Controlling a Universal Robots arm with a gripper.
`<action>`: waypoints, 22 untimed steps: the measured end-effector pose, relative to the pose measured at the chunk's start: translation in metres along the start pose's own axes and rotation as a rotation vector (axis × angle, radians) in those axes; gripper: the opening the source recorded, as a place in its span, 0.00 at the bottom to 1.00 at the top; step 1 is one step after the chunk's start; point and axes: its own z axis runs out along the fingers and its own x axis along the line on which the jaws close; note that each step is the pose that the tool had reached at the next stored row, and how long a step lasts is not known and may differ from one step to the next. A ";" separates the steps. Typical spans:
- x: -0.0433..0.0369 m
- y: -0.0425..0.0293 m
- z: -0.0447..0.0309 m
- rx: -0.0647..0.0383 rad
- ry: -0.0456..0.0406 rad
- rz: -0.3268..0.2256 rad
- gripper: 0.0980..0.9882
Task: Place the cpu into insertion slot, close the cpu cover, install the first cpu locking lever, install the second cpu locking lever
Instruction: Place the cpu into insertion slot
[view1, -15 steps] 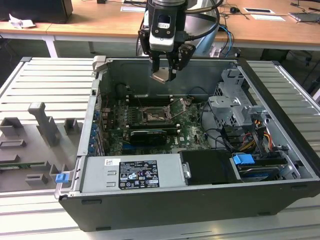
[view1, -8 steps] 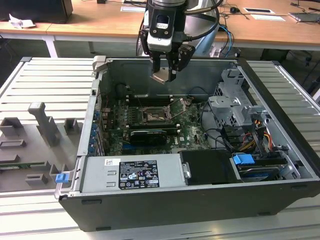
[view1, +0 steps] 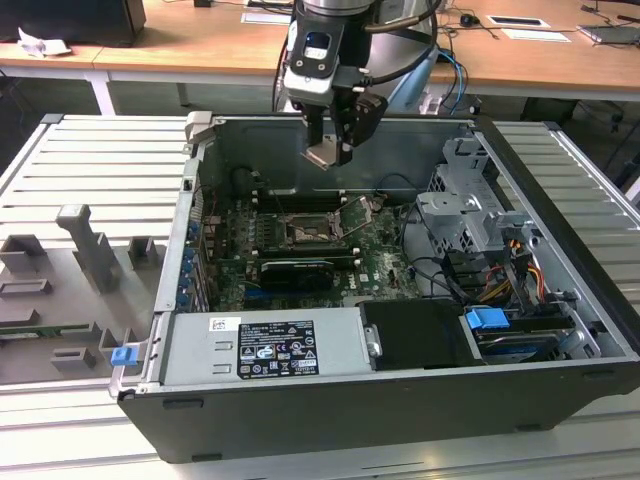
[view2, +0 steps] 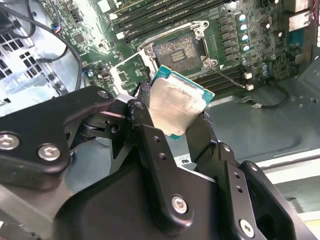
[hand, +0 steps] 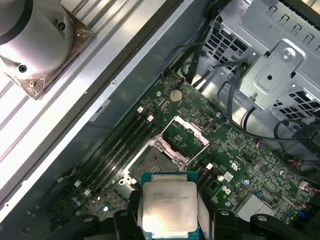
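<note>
"Four steps on the list. Which one is it on?"

"First one, I'd say. The gripper (view1: 334, 150) is closed on the cpu (view2: 175, 105), its fingers (view2: 142, 120) pinching two opposite edges. The chip's metal face shows in both wrist views. It hangs above the open case (view1: 330, 430), well apart from the board."

"And the socket?"

"The insertion slot (hand: 156, 160) lies bare below. The cpu cover (hand: 184, 136) stands open just beside it."

"What does seating the chip call for?"

"Squaring it to the slot and lowering it level, I reckon. It looks tilted in the exterior view, and a dipped corner could catch the contacts."
</note>
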 end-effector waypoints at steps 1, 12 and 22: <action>0.0000 0.0000 0.0003 0.000 -0.0019 0.022 0.48; 0.0000 -0.0001 0.0009 -0.002 -0.0120 0.140 0.48; 0.0000 -0.0001 0.0016 -0.004 -0.0210 0.237 0.48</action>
